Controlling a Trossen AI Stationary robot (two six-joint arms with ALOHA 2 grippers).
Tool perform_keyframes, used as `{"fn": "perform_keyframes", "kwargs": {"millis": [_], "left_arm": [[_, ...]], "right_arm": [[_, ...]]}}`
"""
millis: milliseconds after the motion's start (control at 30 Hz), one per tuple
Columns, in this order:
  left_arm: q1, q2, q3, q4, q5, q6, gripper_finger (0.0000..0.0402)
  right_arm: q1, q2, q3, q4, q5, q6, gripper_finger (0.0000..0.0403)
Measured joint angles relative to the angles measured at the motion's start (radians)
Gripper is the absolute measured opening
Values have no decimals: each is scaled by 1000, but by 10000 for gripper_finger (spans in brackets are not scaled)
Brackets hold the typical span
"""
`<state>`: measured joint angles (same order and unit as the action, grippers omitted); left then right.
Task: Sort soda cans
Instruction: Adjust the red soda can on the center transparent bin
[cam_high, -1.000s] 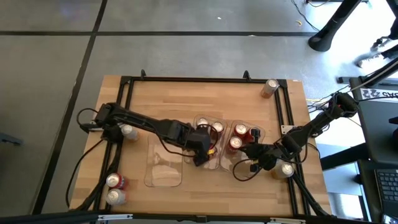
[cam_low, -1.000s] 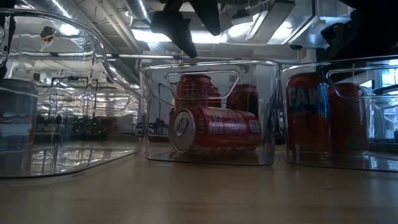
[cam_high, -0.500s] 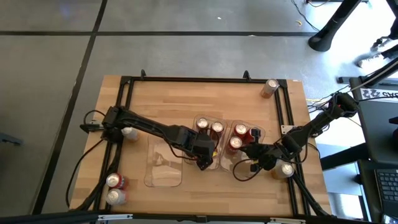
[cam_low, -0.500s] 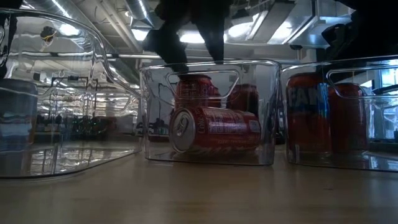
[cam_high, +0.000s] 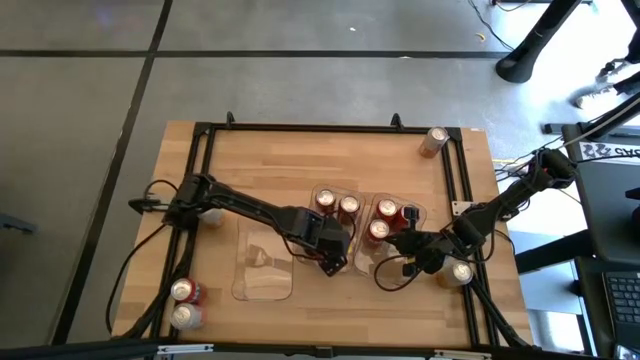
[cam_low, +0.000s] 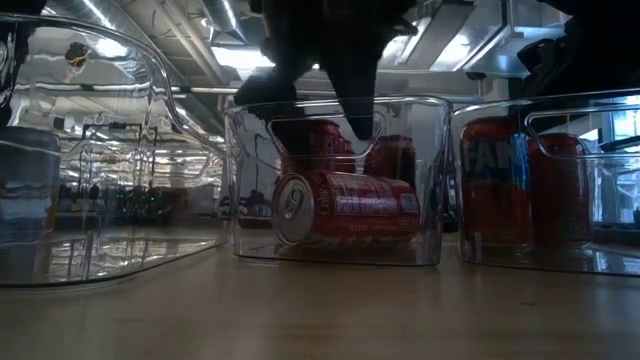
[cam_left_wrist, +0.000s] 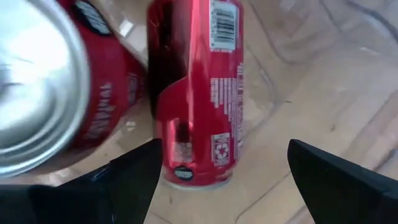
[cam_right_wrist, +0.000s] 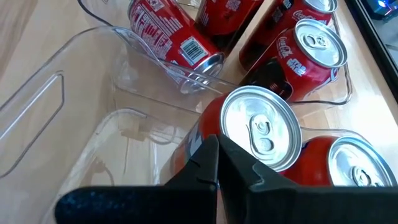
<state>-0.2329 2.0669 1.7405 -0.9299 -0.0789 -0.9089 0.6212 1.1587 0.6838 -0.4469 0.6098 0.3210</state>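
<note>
A red soda can (cam_low: 345, 208) is seen lying on its side in the middle clear tray (cam_low: 432, 180), centre of the low view, with two upright red cans (cam_high: 336, 203) packed just behind it. The left gripper (cam_low: 315, 95) is lowered into that tray right above the toppled can, jaws spread and empty. The right gripper (cam_high: 392, 244) is parked shut over the neighbouring tray (cam_high: 372, 262) at right-centre of the high view, beside its upright cans (cam_high: 384, 219).

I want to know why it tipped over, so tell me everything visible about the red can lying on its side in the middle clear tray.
The red can lies on its side on the floor of the middle clear tray, silver top toward the low camera. Its glossy metal body shows white print, a barcode and a recycling mark. Two upright red cans stand behind it. The left gripper hangs open directly over it, not touching.
</note>
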Motion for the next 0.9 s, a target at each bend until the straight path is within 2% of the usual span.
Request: {"fn": "perform_keyframes", "kwargs": {"millis": [500, 900], "left_arm": [[19, 101, 1, 6, 57, 31, 333], [26, 121, 3, 29, 62, 86, 333]], "right_arm": [[0, 0, 0, 0, 3, 0, 5], [0, 0, 0, 0, 3, 3, 5]]}}
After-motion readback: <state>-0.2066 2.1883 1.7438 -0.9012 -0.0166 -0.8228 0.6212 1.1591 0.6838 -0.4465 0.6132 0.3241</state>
